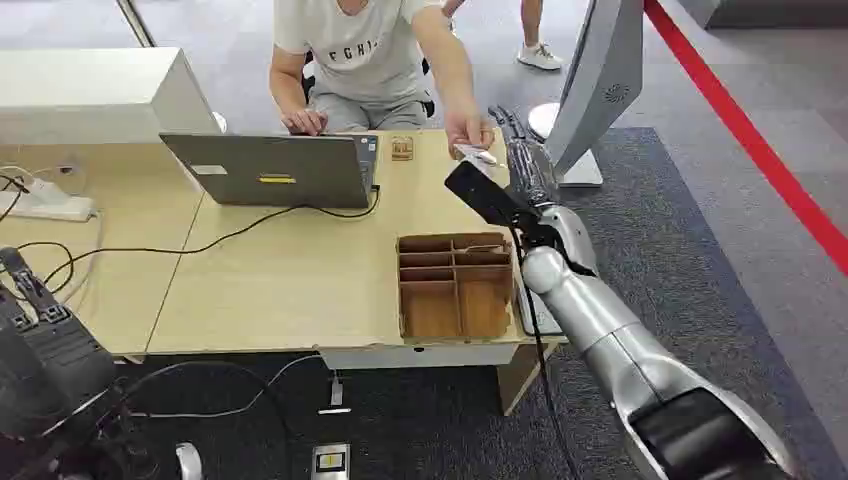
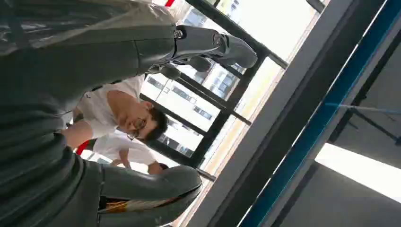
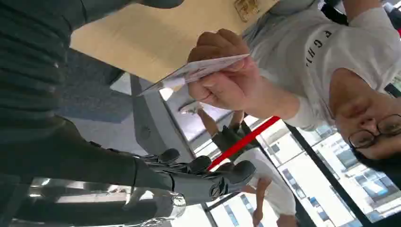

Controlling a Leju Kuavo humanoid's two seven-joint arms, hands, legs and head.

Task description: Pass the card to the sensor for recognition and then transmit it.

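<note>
Head view: wooden table point(image 1: 280, 290) with an open grey laptop point(image 1: 270, 170) at its far left-centre, a black cable running from it toward a white power strip point(image 1: 45, 205) at the far left. A brown compartmented cardboard tray point(image 1: 455, 285) sits at the near right edge. A small brown tag point(image 1: 402, 148) lies just right of the laptop. A seated person in a white T-shirt point(image 1: 365, 50) reaches a hand point(image 1: 468, 130) over the far right corner, holding the card point(image 1: 475, 154). The right hand point(image 1: 522, 155) is extended just right of the card, fingers straight and apart, holding nothing. The left hand point(image 1: 30, 290) is raised at the near left.

Left wrist view: left hand point(image 2: 118, 56) with fingers apart, nothing in it.

Right wrist view: the person's hand point(image 3: 231, 80) pinches the card point(image 3: 194, 72) flat; right hand fingers point(image 3: 208, 177) are spread, apart from the card.
</note>
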